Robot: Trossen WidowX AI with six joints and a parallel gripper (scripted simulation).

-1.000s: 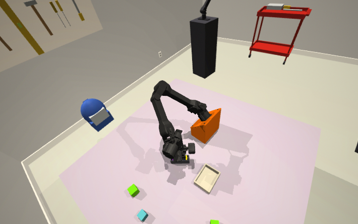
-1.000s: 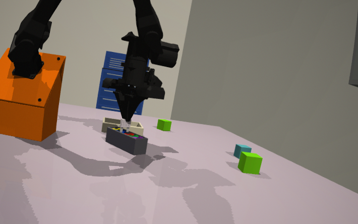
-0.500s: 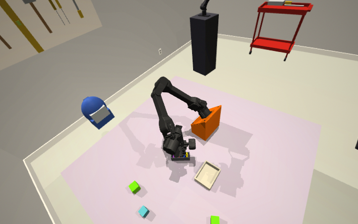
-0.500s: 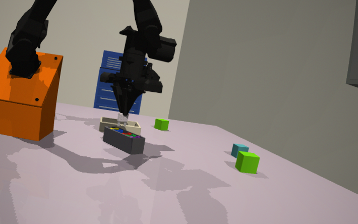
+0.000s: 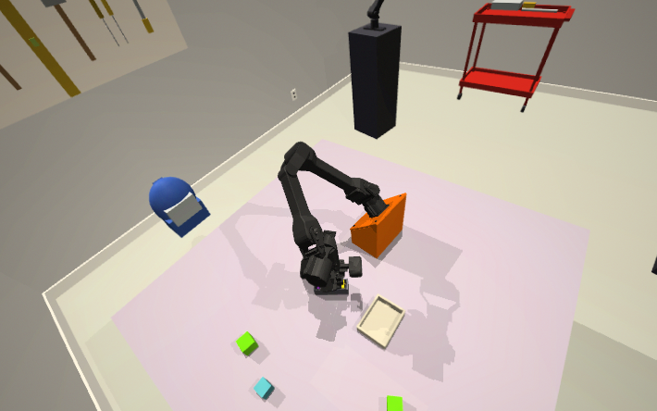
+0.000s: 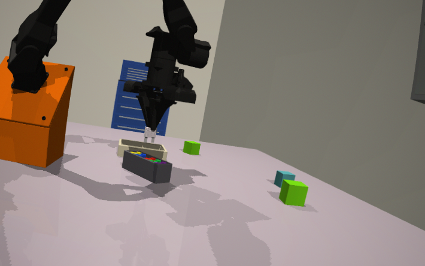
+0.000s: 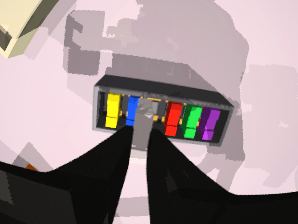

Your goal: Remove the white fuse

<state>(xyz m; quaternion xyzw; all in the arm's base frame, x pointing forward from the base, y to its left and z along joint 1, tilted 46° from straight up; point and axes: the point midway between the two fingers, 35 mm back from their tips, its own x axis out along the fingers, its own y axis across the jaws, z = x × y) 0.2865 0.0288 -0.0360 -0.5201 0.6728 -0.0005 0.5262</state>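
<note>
My gripper [image 6: 151, 128] [image 7: 140, 135] is shut on the white fuse [image 6: 149, 133] [image 7: 143, 123], which looks pale and clear in the exterior view and grey in the wrist view. The fuse hangs upright, its two prongs clear above the dark fuse block [image 6: 138, 168] [image 7: 150, 85] [image 5: 330, 292]. Yellow [image 7: 113, 111], blue [image 7: 132, 111], red [image 7: 173, 119], green [image 7: 192, 121] and purple [image 7: 210, 124] fuses sit in the block. The fuse partly hides the slot between blue and red. The cream tray [image 5: 379, 320] [image 6: 120, 150] stands beside the block. In the top view the arm hides the fingertips.
An orange sloped base [image 5: 378, 235] [image 6: 12, 142] carries the arm. A teal cube [image 5: 263, 388] [image 6: 282, 178] and green cubes [image 5: 247, 343] [image 6: 293, 193] stand on the mat away from the block. One of the green cubes [image 6: 191, 147] [image 5: 394, 403] stands beyond the tray in the exterior view.
</note>
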